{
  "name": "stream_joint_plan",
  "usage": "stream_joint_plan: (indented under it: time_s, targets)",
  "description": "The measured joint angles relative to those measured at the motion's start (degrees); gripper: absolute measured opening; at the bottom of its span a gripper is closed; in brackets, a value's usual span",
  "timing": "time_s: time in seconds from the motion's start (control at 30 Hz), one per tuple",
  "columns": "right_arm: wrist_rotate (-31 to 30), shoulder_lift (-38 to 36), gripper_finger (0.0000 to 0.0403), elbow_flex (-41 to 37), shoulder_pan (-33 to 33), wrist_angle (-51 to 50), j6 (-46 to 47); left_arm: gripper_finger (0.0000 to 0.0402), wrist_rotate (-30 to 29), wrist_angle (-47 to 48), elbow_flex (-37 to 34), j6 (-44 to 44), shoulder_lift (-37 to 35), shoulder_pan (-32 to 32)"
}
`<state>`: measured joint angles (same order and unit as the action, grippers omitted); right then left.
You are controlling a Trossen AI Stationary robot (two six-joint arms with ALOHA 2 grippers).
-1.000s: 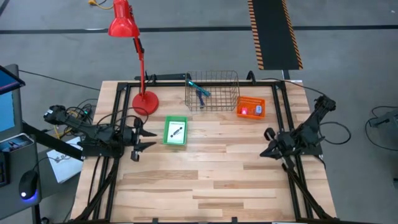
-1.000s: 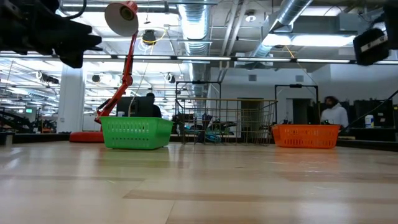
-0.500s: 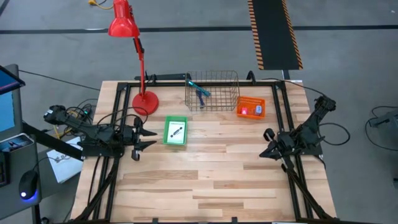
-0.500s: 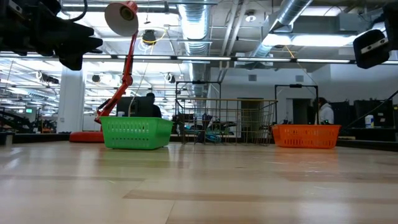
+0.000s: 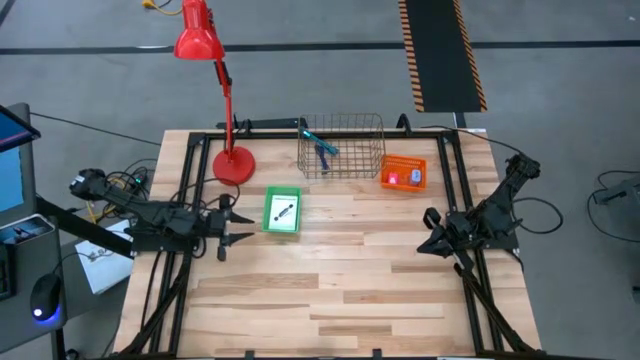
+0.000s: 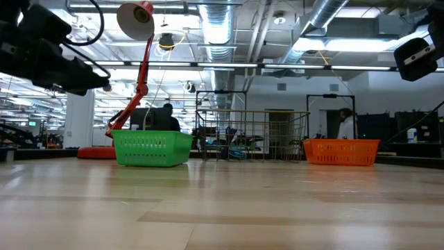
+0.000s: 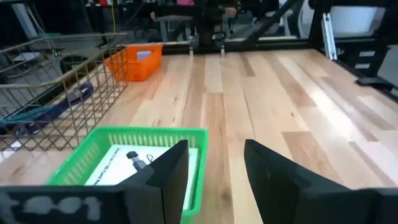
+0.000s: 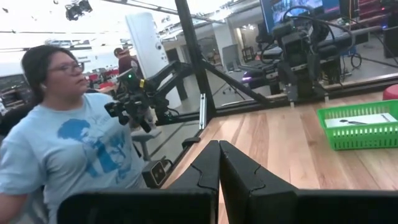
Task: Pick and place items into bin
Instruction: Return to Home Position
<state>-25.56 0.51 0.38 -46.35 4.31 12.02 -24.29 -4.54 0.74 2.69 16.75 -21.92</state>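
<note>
A green basket (image 5: 282, 212) stands left of the table's middle; a white printed card (image 7: 121, 167) lies in it with a small dark pen-like thing (image 7: 138, 160) on top. The wire basket (image 5: 340, 146) at the far edge holds a teal stick-like tool (image 5: 314, 137) and a dark blue pen (image 5: 326, 152). An orange basket (image 5: 403, 174) beside it holds a small pink-red object (image 5: 393, 180). My left gripper (image 5: 238, 228) hovers open just left of the green basket (image 7: 127, 158), fingers pointing at it. My right gripper (image 5: 424, 238) waits shut over the table's right side.
A red desk lamp (image 5: 232, 163) stands on its round base at the far left corner. Black frame rails (image 5: 190, 180) run along the left and right table edges. Bare wood spreads across the middle and near half. A person (image 8: 68, 137) stands beyond the table's edge in the right wrist view.
My left gripper has come slightly toward the green basket and has dropped and tipped forward, as the low view shows. The baskets and their contents have stayed put. A person far behind the table has walked to the left.
</note>
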Motion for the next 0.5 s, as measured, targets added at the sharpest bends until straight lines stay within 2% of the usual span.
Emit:
stream_joint_plan:
  time_s: [0.33,0.5]
  targets:
    - [0.0,0.0,0.0000,0.0,0.0,-0.4,0.0,0.0146,0.0,1.0,0.3,0.0,0.4,0.0]
    - [0.0,0.0,0.0000,0.0,0.0,-0.4,0.0,0.0146,0.7,1.9,0.5,0.0,-3.0,-1.7]
